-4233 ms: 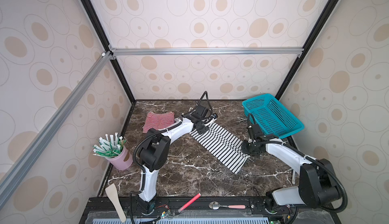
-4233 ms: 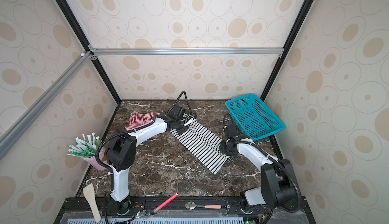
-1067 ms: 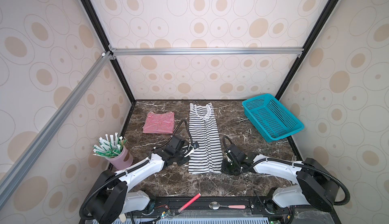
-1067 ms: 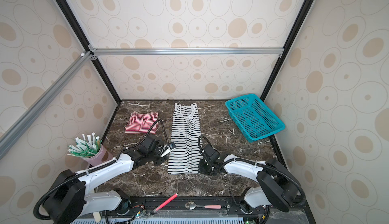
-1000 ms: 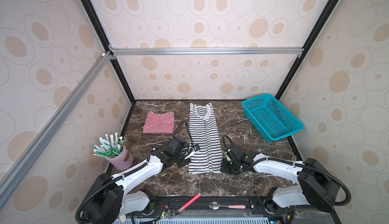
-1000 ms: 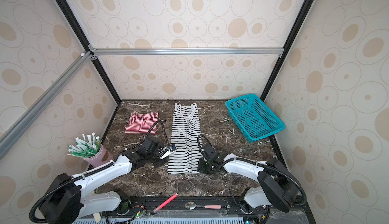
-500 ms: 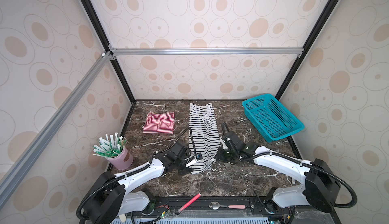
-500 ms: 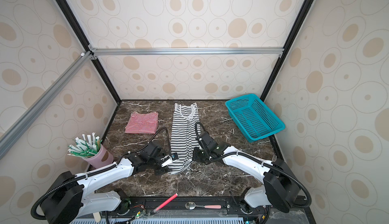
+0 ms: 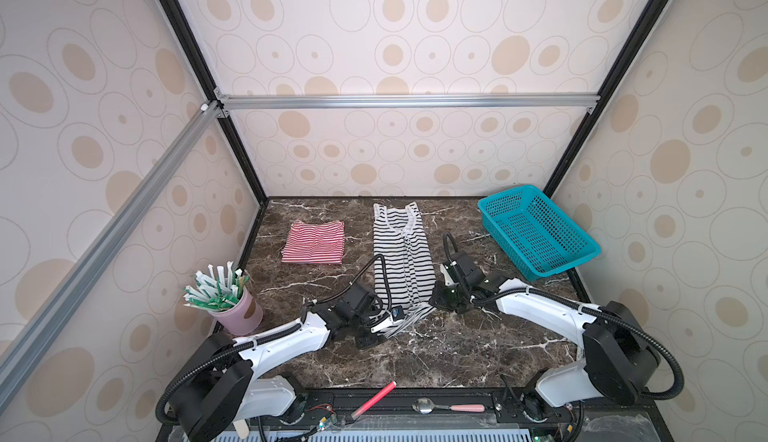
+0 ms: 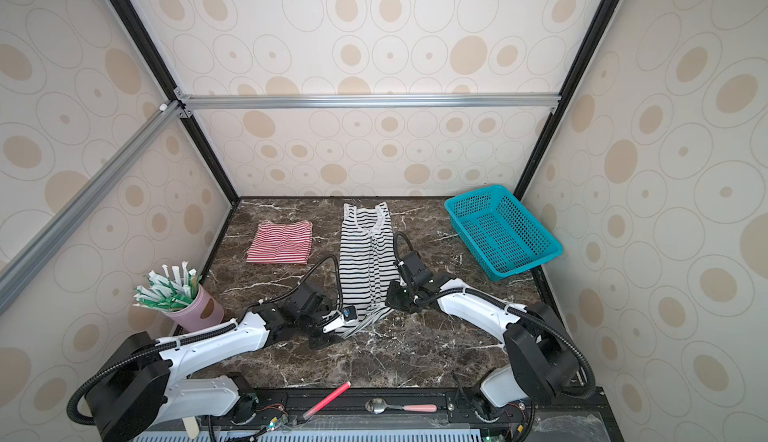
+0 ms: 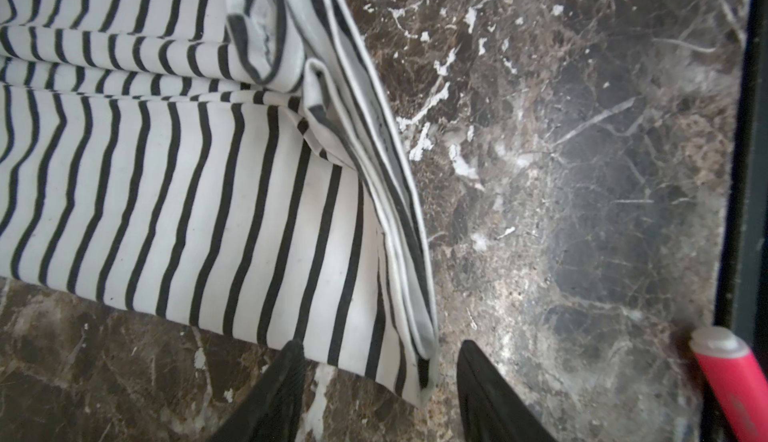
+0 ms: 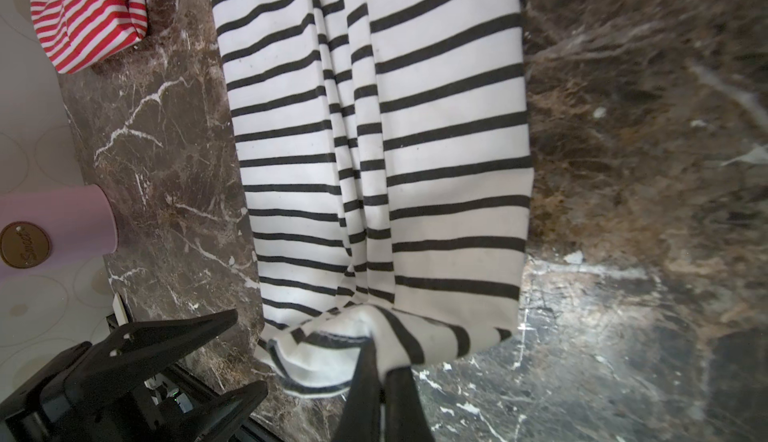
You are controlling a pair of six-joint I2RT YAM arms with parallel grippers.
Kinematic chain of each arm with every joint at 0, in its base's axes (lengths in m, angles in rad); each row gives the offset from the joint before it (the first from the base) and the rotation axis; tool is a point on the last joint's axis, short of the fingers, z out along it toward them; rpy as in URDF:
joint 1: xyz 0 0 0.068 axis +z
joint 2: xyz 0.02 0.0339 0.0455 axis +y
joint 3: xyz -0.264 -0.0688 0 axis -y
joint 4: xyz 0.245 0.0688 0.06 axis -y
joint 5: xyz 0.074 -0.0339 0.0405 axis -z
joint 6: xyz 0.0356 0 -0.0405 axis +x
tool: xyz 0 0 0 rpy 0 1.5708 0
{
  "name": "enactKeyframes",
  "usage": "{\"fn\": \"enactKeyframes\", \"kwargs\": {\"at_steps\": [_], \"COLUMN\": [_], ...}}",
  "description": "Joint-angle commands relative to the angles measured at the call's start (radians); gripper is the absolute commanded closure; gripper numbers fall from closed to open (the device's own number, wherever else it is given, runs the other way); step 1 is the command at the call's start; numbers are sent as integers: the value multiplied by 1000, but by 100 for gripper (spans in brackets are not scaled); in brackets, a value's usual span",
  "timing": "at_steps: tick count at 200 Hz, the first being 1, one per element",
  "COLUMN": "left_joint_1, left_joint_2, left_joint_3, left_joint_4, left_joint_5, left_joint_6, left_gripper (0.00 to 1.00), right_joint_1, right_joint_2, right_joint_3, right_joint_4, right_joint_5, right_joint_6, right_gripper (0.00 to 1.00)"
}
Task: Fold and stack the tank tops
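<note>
The black-and-white tank top (image 9: 401,253) (image 10: 365,253) lies lengthwise mid-table as a narrow strip. Its near hem is bunched and raised. My right gripper (image 9: 436,300) (image 10: 390,296) (image 12: 380,361) is shut on the right part of that hem. My left gripper (image 9: 384,330) (image 10: 334,332) (image 11: 380,346) is open at the near left corner of the top (image 11: 187,170). That corner hangs between its fingers, touching neither. The red-and-white tank top (image 9: 313,242) (image 10: 280,242) (image 12: 87,7) lies folded at the back left, apart from both grippers.
A teal basket (image 9: 536,228) (image 10: 503,228) stands tilted at the back right. A pink cup (image 9: 239,315) (image 10: 191,311) (image 12: 54,224) of wrapped sticks stands at the left edge. A red marker (image 9: 374,398) (image 11: 731,381) and a spoon (image 9: 449,407) lie on the front rail.
My right gripper has lifted the near hem and carried it a little toward the back, bunching the cloth. My left gripper has slid in under the near left corner.
</note>
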Motion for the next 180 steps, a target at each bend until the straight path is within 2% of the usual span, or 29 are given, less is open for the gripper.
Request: {"fn": "enactKeyframes", "kwargs": {"at_steps": [1,70,97,108,128,155,180], "left_joint_1": [-14,-62,-63,-63,-63,-63,-63], "left_joint_2": [29,56,97,101,94,74,35], "left_joint_3": [17,12,13,10,7,7,20], "left_joint_4": [9,43,90,101,106,83,25], "left_joint_5": [-1,-28,-125,-145,-149,-157,-119], "left_joint_6": [10,14,5,5,2,12,31], "left_gripper": [43,47,62,66,71,89,94], "right_joint_1": [-9,-32,-37,-41,-45,-46,-40], "right_joint_2": [13,17,19,19,13,-4,-57], "right_joint_3": [-2,-20,-25,-27,-32,-50,-94], "right_joint_4": [21,44,49,48,49,37,22], "right_joint_5": [-14,-32,-34,-37,-40,-59,-83], "right_joint_6": [-9,-7,-9,-9,-12,-18,-19], "right_gripper": [100,100,100,100,100,100,100]}}
